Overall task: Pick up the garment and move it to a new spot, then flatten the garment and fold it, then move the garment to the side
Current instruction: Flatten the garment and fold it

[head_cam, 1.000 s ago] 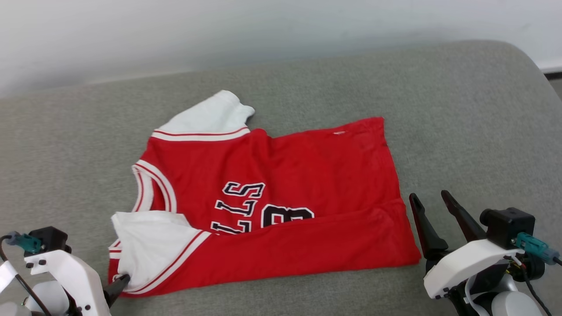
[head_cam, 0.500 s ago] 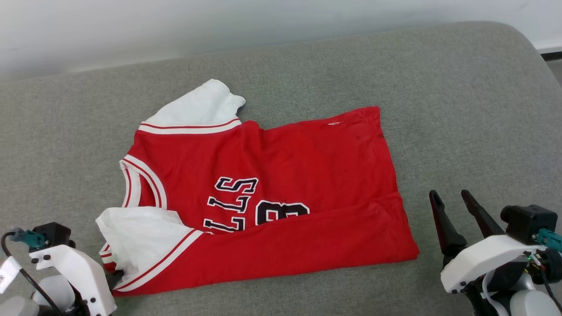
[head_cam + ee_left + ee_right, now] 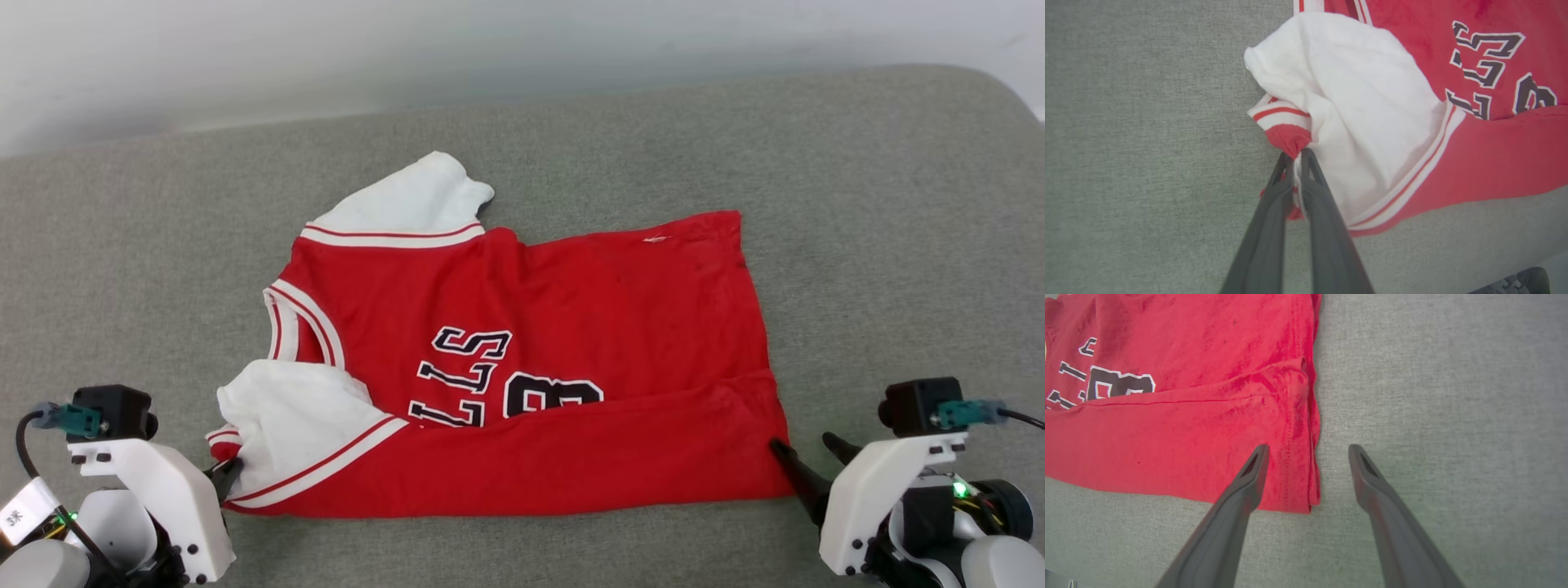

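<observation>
Shirt (image 3: pixel 531 351) lies flat in middle of grey cushion (image 3: pixel 857 204), near long side folded over. Left gripper (image 3: pixel 1296 157) pinched tight on small bit of cloth by white sleeve (image 3: pixel 1355 114). Right gripper (image 3: pixel 1308 447) wide open, holds nothing, one finger (image 3: pixel 1249 473) over hem corner (image 3: pixel 1306 490) (touching cloth or not, hard to tell). Risk: small pinch slips on lift; if only left pulls, shirt bunches, fold falls open. Writing: black "LLS" (image 3: pixel 465 367), number (image 3: pixel 547 396) half hidden under fold.

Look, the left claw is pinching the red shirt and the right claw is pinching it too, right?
Not quite. The left claw is pinching the red shirt, but the right claw is open, straddling the shirt's edge without gripping it. The right wrist view shows this.
</observation>
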`<state>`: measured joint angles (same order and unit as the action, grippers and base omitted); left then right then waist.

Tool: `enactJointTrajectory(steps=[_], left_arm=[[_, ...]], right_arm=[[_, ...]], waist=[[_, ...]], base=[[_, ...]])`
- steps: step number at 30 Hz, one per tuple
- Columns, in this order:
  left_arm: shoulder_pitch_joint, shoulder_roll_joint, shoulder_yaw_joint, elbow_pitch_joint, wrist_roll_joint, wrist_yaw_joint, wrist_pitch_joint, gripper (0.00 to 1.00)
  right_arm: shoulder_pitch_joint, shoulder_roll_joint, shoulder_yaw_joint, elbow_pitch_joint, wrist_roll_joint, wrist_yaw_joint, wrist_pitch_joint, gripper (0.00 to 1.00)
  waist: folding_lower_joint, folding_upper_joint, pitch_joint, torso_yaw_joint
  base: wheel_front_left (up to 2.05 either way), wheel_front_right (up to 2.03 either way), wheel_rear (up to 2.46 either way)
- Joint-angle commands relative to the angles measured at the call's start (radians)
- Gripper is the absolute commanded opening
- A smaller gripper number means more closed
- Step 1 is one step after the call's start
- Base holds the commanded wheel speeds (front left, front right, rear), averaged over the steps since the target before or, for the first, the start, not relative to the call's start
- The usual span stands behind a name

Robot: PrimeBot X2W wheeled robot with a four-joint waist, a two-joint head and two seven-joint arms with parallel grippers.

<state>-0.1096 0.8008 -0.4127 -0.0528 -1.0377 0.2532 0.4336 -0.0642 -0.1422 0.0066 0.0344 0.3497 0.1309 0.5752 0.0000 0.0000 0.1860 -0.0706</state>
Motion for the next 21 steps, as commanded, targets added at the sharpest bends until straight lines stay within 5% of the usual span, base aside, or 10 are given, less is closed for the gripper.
enactJointTrajectory(steps=[1, 10, 11, 12, 13, 21], left_arm=[[0.004, 0.005, 0.004, -0.02, 0.007, 0.01, -0.005, 0.0], [-0.004, -0.009, -0.005, -0.066, 0.021, 0.027, -0.015, 0.0], [-0.004, -0.009, -0.006, -0.064, 0.023, 0.029, -0.015, 0.0], [-0.005, -0.011, -0.007, -0.062, 0.025, 0.03, -0.017, 0.0], [-0.004, -0.013, -0.009, -0.06, 0.028, 0.029, -0.02, 0.0], [0.032, -0.02, -0.01, -0.058, 0.054, 0.051, -0.065, 0.0]], right_arm=[[-0.021, -0.01, 0.014, 0.011, 0.012, 0.0, 0.013, 1.0], [-0.051, 0.002, 0.101, 0.174, 0.08, 0.0, 0.154, 1.0], [-0.053, 0.002, 0.107, 0.184, 0.086, 0.0, 0.163, 0.47], [-0.058, 0.002, 0.111, 0.188, 0.09, 0.0, 0.165, 0.15], [-0.061, 0.002, 0.113, 0.189, 0.093, 0.0, 0.167, 0.0], [-0.101, -0.039, 0.098, 0.125, 0.086, 0.0, 0.135, 0.0]], waist=[[0.0, 0.0, 0.017, 0.01], [0.0, 0.0, 0.065, 0.033], [0.0, 0.0, 0.066, 0.034], [0.0, 0.0, 0.066, 0.035], [0.0, 0.0, 0.065, 0.036], [0.0, 0.0, 0.014, 0.031]], base=[[0.0, 0.0, 0.0], [0.0, 0.0, 0.0], [0.0, 0.0, 0.0], [0.0, 0.0, 0.0], [0.0, 0.0, 0.0], [0.0, 0.0, 0.0]])
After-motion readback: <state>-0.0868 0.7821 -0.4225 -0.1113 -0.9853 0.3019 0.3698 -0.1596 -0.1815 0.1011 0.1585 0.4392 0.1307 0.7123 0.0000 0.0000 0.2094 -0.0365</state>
